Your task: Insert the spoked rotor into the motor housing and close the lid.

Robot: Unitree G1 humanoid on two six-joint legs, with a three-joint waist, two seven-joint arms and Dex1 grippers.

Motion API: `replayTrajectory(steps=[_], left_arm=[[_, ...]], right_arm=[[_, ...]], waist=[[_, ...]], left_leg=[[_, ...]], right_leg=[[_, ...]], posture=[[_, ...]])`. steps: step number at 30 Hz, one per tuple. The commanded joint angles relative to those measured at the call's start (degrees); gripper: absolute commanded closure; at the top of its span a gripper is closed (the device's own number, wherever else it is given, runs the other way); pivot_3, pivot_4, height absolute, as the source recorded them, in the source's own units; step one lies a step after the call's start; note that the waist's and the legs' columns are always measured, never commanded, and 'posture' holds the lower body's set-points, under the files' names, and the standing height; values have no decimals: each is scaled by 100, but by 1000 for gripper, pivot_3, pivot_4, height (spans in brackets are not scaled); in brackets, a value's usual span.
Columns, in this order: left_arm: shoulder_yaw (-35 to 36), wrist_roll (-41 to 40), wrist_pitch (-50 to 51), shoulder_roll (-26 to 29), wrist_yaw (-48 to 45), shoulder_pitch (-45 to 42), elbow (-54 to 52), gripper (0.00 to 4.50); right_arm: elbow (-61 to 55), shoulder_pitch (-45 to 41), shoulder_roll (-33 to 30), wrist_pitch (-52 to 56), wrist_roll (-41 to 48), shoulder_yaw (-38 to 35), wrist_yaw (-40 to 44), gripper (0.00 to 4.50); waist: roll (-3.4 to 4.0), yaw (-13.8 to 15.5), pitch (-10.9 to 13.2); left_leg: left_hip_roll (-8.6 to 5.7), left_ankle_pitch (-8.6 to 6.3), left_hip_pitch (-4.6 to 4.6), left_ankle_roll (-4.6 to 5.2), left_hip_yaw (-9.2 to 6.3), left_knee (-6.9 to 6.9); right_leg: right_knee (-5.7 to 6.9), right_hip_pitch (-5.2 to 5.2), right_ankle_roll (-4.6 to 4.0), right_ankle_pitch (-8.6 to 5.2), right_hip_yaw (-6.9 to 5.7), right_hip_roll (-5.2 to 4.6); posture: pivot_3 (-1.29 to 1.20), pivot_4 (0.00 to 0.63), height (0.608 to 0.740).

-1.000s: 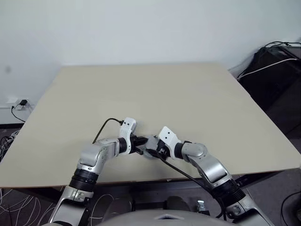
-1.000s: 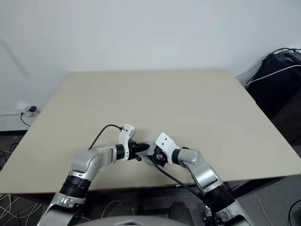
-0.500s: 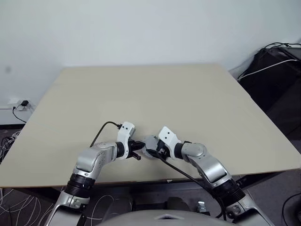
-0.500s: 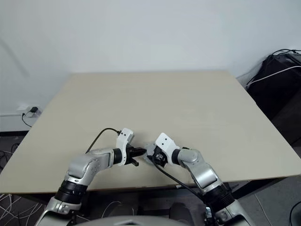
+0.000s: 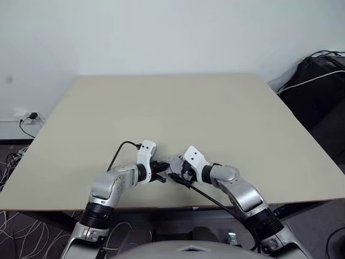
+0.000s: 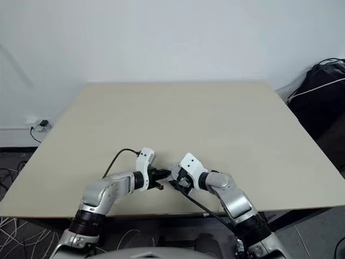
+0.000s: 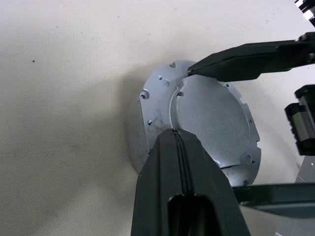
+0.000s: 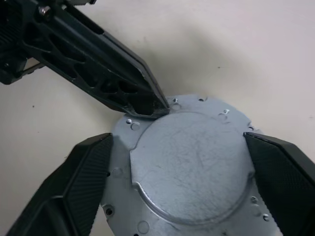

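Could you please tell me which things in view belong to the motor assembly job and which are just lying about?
Job:
- lid, plain face up, on the motor housing
- left gripper, fingers shut, tip on lid
- right gripper, fingers straddling lid

Lying about:
- black bag
- floor cables

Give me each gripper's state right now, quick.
Left gripper: shut, tips pressing on the lid.
Right gripper: open, fingers either side of the lid.

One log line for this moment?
lid: on motor housing | left claw: shut, tip on lid | right claw: open, straddling lid
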Motion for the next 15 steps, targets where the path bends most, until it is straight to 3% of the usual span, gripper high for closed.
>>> replayTrajectory(steps=[1,9,12,15], left_arm=[[-63,-24,58,-27,-2,-13,99,4500],[-47,-20,19,-13,-33,-51,105,4500],[-51,-18,6,-4,-51,-59,107,4500],[-43,13,-76,6,-63,-60,119,4500]], right_arm=[[-804,35,-121,53,211,-454,-44,18],[-1855,626,-297,539,699,-1433,-322,18],[-1859,950,-19,879,922,-1809,-693,18],[-1818,1183,679,1861,1130,-2225,-1483,18]], waist=[[-1,8,1],[-11,45,7],[-13,48,9],[-9,46,9]], left_leg=[[0,0,-2,0,0,0],[1,-1,-8,1,-2,-5],[1,-2,-11,2,-2,-6],[3,-2,-10,2,-2,-13]], right_leg=[[-2,-2,0,0,0,0],[-12,-4,0,-2,-4,-3],[-16,-5,0,-1,-3,-3],[-17,-7,-1,-2,-2,-3]], posture=[[0,0,740],[0,0,740],[0,0,740],[0,0,740]])
